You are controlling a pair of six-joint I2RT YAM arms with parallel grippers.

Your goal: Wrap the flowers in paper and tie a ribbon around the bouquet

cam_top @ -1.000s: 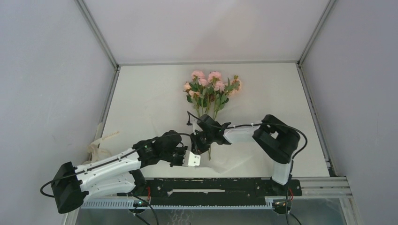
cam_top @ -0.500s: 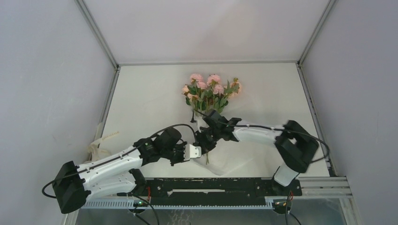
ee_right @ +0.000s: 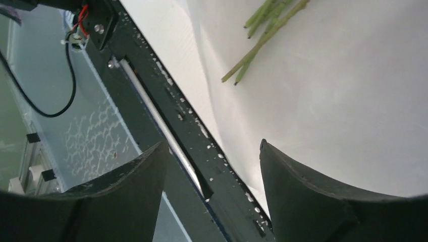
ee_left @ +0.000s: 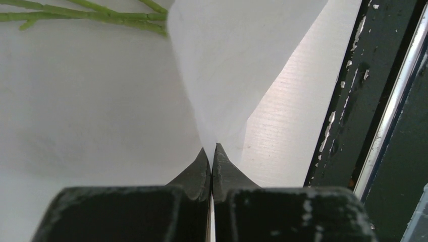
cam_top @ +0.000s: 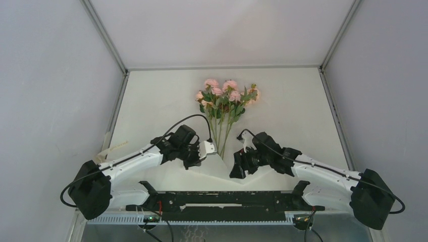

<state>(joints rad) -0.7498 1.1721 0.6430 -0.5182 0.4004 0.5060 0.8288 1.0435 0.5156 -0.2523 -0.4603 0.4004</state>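
Overhead, the flowers [cam_top: 224, 96] lie at centre frame, stems pointing toward the arms. The left wrist view confirms the left gripper [ee_left: 212, 149] clamped on a corner of the paper [ee_left: 242, 60]. The right wrist view shows the right gripper [ee_right: 212, 146] spread apart and empty, above the black rail [ee_right: 171, 108].

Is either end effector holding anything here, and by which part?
The left end effector is shut on the paper, pinching it at a lifted corner. The right end effector is open and holds nothing.
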